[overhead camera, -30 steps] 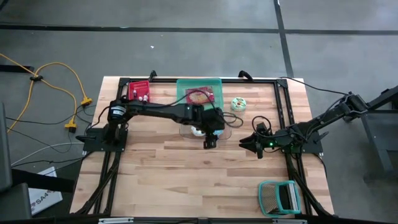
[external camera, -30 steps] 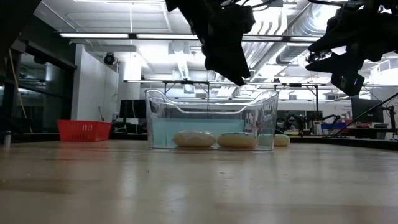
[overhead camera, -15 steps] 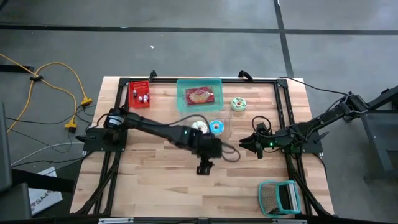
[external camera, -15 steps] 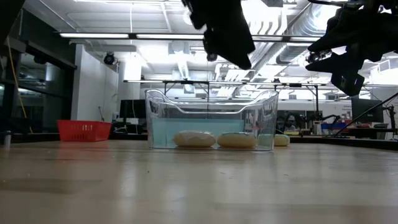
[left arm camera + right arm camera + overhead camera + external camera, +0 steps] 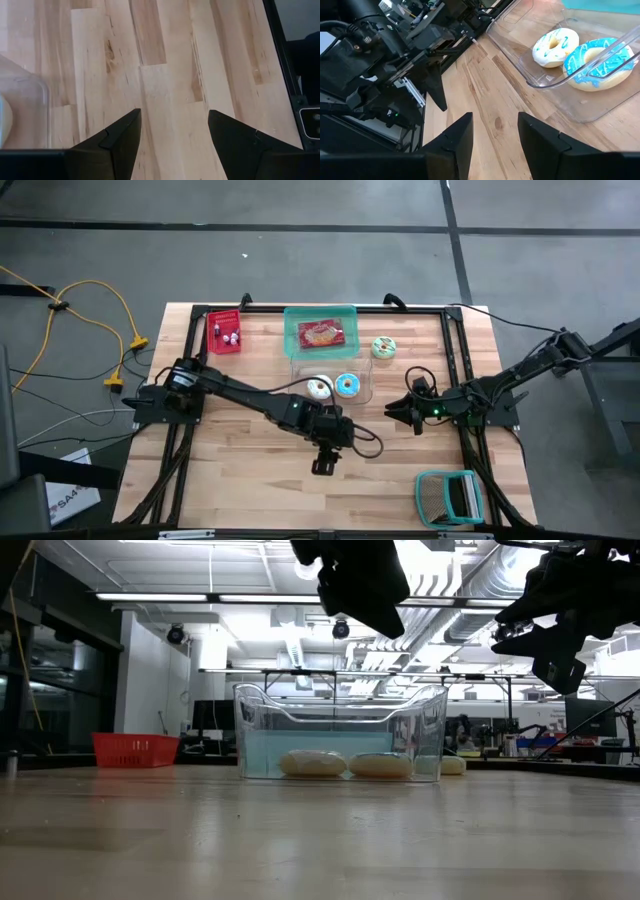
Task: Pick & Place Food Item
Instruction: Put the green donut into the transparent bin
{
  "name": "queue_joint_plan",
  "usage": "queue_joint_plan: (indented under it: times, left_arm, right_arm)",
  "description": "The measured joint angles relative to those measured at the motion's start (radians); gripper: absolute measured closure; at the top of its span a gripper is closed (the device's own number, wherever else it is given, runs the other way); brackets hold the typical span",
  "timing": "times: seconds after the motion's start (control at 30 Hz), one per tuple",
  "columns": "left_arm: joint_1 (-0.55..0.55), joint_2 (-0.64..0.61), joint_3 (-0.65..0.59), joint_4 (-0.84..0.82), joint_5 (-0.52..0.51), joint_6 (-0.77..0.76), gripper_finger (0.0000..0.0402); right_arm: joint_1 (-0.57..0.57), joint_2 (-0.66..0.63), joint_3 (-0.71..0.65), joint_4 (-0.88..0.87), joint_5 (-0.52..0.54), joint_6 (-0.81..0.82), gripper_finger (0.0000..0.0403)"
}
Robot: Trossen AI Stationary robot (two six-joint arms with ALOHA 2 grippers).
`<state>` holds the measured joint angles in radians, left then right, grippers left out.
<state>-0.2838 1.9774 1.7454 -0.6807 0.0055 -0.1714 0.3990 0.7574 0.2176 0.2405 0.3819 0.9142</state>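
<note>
Doughnuts [image 5: 333,386] (in clear bin [image 5: 362,393]) behind empty left gripper [image 5: 322,467]

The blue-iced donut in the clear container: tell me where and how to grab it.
Grip the blue-iced donut across its ring, one finger in the centre hole and one outside. It lies flat in the clear container beside the white-iced donut, and the walls block the sides, so coming straight down from above looks best.
</note>
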Motion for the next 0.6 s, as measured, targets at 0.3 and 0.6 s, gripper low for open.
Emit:
queue_joint_plan:
  times: [0.3, 0.6]
  left_arm:
    - [0.012, 0.000, 0.000, 0.000, -0.008, -0.008, 0.0176]
    - [0.020, -0.011, -0.008, -0.065, -0.046, -0.018, 0.0176]
  right_arm:
    - [0.000, 0.000, 0.000, 0.000, 0.000, 0.000, 0.0258]
    - [0.000, 0.000, 0.000, 0.000, 0.000, 0.000, 0.0258]
